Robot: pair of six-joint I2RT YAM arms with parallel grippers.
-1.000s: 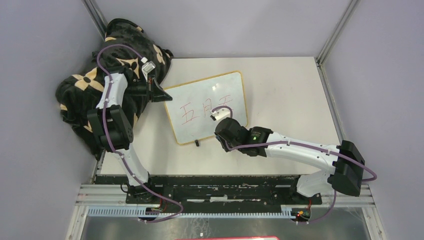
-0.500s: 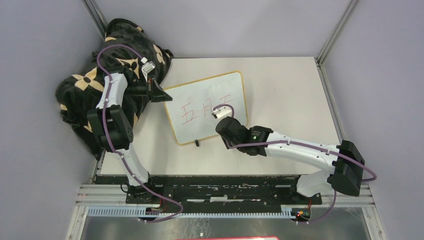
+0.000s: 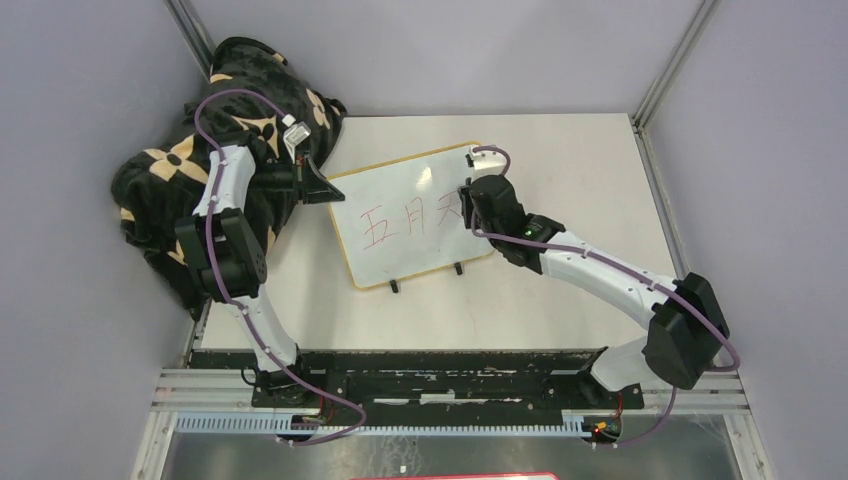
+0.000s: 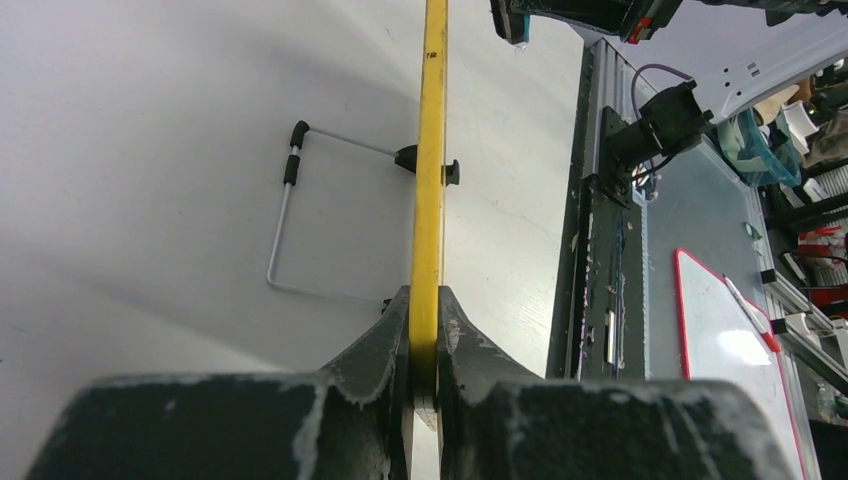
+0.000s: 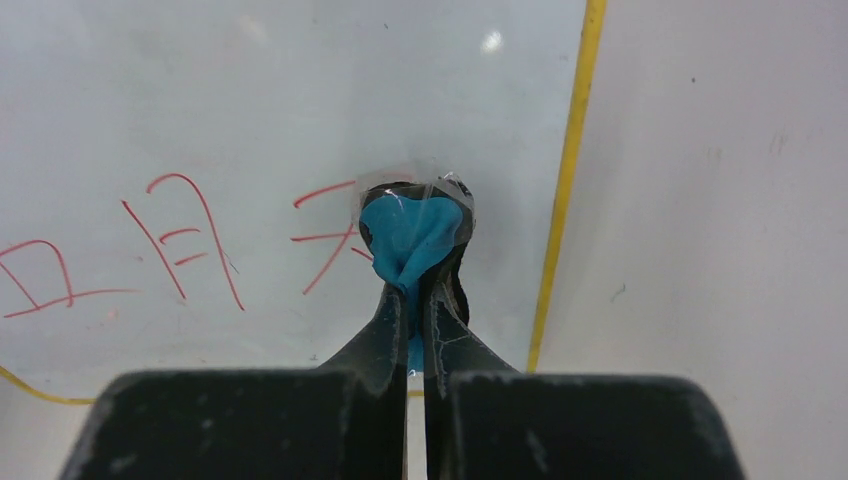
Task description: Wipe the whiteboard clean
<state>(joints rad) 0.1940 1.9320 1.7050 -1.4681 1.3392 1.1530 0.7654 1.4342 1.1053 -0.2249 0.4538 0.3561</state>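
The whiteboard (image 3: pixel 400 190) stands tilted on two small black feet, with red characters (image 3: pixel 395 220) across its middle. My left gripper (image 3: pixel 322 188) is shut on its yellow frame at the left edge; in the left wrist view the frame (image 4: pixel 432 150) runs straight up from between my jaws (image 4: pixel 424 312). My right gripper (image 3: pixel 468 203) is at the board's right side, shut on a blue eraser pad (image 5: pixel 412 232) with a dark underside. The pad rests against the board beside the rightmost red character (image 5: pixel 325 240), near the yellow right edge (image 5: pixel 565 190).
A black-and-tan flower-patterned blanket (image 3: pixel 170 170) is heaped at the back left under my left arm. The board's wire stand (image 4: pixel 285 220) rests on the table behind it. A black rail (image 3: pixel 420 365) runs along the near table edge. Grey walls enclose the back and sides.
My right gripper has swung from below the board's lower middle up to its right side, beside the rightmost character. The left gripper and board have not moved.
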